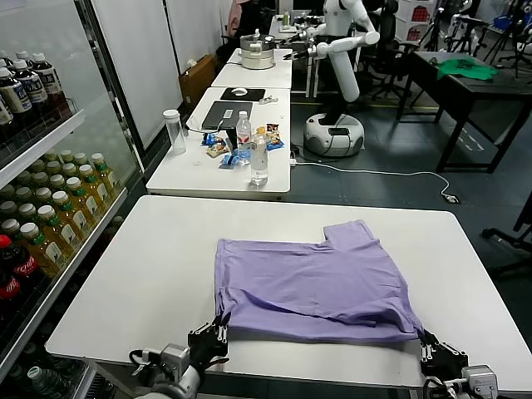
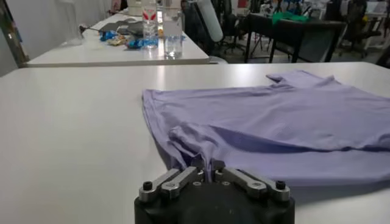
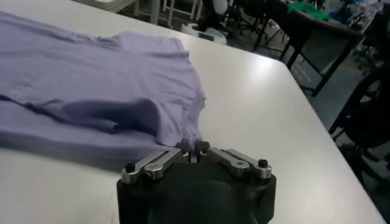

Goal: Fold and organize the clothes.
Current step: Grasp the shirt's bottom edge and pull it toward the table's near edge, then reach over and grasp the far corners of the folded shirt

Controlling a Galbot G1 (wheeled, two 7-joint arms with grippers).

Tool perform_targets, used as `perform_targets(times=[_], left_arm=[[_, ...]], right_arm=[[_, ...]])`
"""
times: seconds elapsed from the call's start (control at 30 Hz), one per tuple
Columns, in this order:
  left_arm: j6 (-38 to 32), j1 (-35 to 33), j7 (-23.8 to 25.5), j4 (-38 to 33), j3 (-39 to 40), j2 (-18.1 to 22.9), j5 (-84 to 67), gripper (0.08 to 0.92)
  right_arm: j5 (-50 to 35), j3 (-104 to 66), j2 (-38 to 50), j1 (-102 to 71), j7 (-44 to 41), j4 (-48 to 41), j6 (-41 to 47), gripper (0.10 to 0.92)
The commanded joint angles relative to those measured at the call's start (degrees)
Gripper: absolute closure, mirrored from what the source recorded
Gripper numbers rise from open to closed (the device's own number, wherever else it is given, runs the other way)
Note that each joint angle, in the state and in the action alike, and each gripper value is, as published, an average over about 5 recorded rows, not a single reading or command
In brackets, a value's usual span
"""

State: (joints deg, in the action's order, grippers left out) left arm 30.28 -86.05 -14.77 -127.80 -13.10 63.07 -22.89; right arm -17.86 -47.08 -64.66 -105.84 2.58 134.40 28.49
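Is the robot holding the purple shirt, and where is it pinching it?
Yes. Both grippers pinch the soft lavender T-shirt at its near edge: the left gripper at its left corner, the right gripper at its right corner.

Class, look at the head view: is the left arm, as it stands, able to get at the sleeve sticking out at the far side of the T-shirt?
Probably not right now: the left gripper is shut on the T-shirt's near corner, and the sleeve lies across the shirt, toward the right.

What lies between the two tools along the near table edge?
In the head view, only the lavender T-shirt's near hem spans from the left tool to the right tool, each pinching a corner.
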Motion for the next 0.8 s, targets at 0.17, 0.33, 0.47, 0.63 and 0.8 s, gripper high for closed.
perform_targets(times=[0.17, 0.33, 0.47, 0.63, 0.8], left_arm=[[-1.7, 8.8, 0.2, 1.0, -2.7, -3.0, -2.2, 0.559], [-1.2, 22.5, -1.3, 14.2, 2.1, -1.3, -5.5, 0.412], [-0.5, 31.4, -2.2, 24.0, 6.3, 0.7, -5.9, 0.300], [0.2, 39.0, -3.7, 33.9, 9.2, 3.6, -5.0, 0.191], [0.5, 42.6, -4.6, 39.6, 10.5, 5.9, -4.4, 0.178]], right_arm=[[-6.8, 4.7, 6.0, 19.3, 1.9, -5.4, -1.2, 0.519], [-12.6, 12.9, 9.3, 38.4, 4.7, -20.5, 2.1, 0.372], [-15.9, 20.7, 9.9, 51.7, 5.6, -31.3, 4.3, 0.263], [-17.7, 29.0, 9.2, 62.1, 5.7, -41.4, 4.7, 0.207], [-18.4, 34.3, 6.8, 68.3, 5.3, -50.5, 4.7, 0.203]])
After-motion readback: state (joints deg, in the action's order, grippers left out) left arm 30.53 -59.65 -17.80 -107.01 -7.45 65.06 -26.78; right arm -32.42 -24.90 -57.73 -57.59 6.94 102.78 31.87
